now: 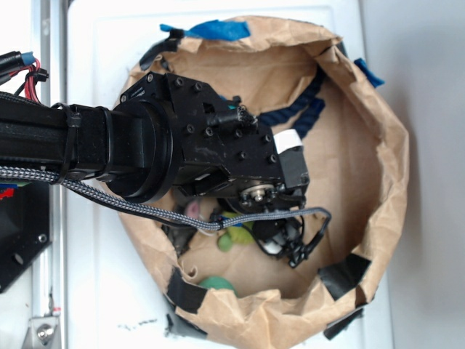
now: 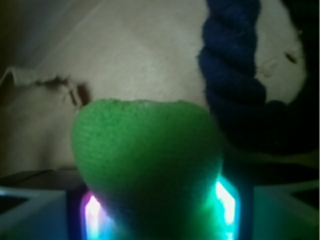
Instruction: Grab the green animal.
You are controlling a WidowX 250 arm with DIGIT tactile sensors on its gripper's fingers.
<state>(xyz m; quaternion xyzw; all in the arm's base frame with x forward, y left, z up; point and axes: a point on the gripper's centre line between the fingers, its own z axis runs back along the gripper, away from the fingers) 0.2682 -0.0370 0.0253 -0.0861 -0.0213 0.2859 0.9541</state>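
Note:
The green animal (image 2: 145, 150) fills the lower middle of the wrist view as a rounded, fuzzy green mass wedged between the two glowing pads (image 2: 227, 202). My gripper (image 2: 157, 212) is shut on it, with a pad against each side. In the exterior view only a lime-green patch of the green animal (image 1: 232, 237) shows beneath the black arm, low inside the paper bag. The gripper (image 1: 261, 233) there is mostly hidden under the wrist housing and cables.
A crumpled brown paper bag (image 1: 385, 145) rings the whole area, patched with blue tape (image 1: 218, 29) and black tape (image 1: 345, 273). A dark blue rope (image 1: 305, 109) (image 2: 230, 75) lies at the bag's far side. A darker green ball (image 1: 216, 283) rests near the bag's front wall.

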